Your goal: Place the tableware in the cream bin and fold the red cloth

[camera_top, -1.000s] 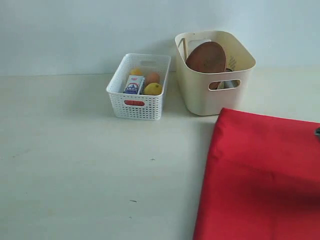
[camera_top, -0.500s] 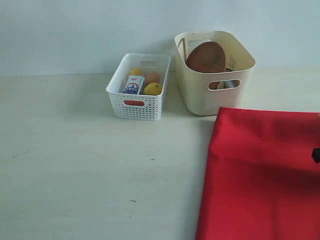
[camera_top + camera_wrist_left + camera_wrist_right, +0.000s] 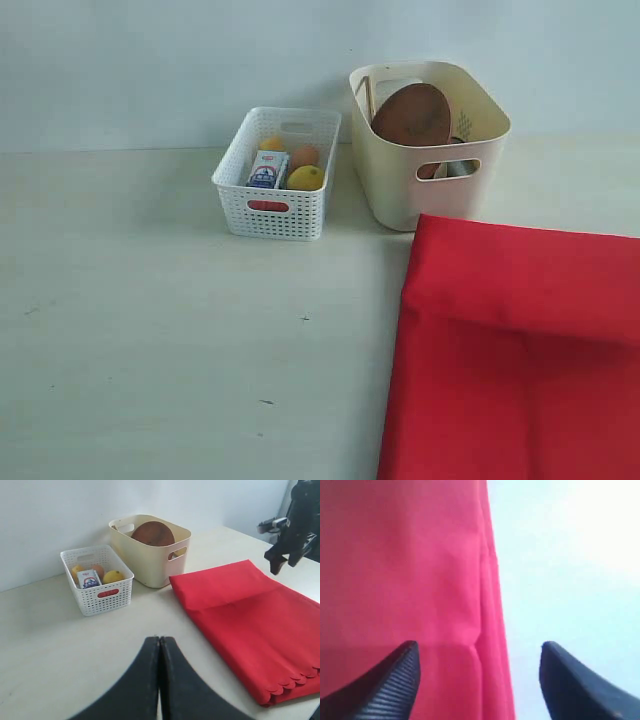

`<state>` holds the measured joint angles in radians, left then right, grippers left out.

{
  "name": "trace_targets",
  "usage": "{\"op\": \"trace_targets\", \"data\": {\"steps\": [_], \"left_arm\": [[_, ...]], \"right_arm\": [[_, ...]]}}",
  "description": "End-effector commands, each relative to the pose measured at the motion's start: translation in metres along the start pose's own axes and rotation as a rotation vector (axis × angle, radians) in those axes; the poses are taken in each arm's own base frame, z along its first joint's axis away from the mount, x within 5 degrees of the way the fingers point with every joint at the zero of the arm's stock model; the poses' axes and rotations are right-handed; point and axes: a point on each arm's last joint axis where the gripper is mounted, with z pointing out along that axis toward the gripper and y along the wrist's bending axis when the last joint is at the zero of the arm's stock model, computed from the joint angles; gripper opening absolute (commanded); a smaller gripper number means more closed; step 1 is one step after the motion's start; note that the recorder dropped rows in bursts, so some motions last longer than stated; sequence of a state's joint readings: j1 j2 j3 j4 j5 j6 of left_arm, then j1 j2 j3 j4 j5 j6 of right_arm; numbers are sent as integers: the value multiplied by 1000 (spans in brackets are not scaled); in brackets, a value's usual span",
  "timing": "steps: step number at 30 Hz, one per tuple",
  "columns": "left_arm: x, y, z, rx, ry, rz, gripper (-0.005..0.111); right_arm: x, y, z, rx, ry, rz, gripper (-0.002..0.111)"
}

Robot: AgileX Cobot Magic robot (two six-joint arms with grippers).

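My right gripper [image 3: 477, 652] hangs with jaws apart over the smooth red cloth [image 3: 510, 350], which lies folded flat just beside one rounded cream bin [image 3: 400, 185]. The bin holds one round brown plate [image 3: 412, 115]. My left gripper [image 3: 160, 645] is clenched on nothing, and one white lattice basket [image 3: 270, 215] stands near.

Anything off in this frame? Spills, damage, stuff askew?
Nothing spilled or damaged. Two small things: the round brown plate stands on edge in the cream plastic bin instead of lying flat, and the red fabric cloth is only partly folded, one narrow flap turned over at its bin end.
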<state>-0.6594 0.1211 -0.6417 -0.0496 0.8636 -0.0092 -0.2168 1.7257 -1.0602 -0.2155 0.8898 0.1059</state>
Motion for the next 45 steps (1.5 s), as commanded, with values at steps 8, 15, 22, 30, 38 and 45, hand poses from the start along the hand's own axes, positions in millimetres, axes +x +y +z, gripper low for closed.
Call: {"op": "trace_targets", "data": {"steps": [8, 15, 22, 30, 38, 45], "left_arm": [[21, 3, 28, -6, -36, -35, 0], [32, 5, 47, -8, -168, -37, 0], [42, 6, 57, -11, -212, -39, 0], [42, 6, 57, -11, -212, -39, 0], [42, 6, 57, -11, -212, -39, 0], [42, 6, 57, -11, -212, -39, 0]], "right_arm": [[8, 75, -27, -485, -133, -297, 0], [16, 112, 8, -359, -3, -390, 0], [19, 115, 39, -211, 108, -366, 0], [22, 118, 68, -184, 201, -357, 0], [18, 95, 88, 85, 218, -302, 0], [14, 67, 93, 101, 232, -212, 0]]}}
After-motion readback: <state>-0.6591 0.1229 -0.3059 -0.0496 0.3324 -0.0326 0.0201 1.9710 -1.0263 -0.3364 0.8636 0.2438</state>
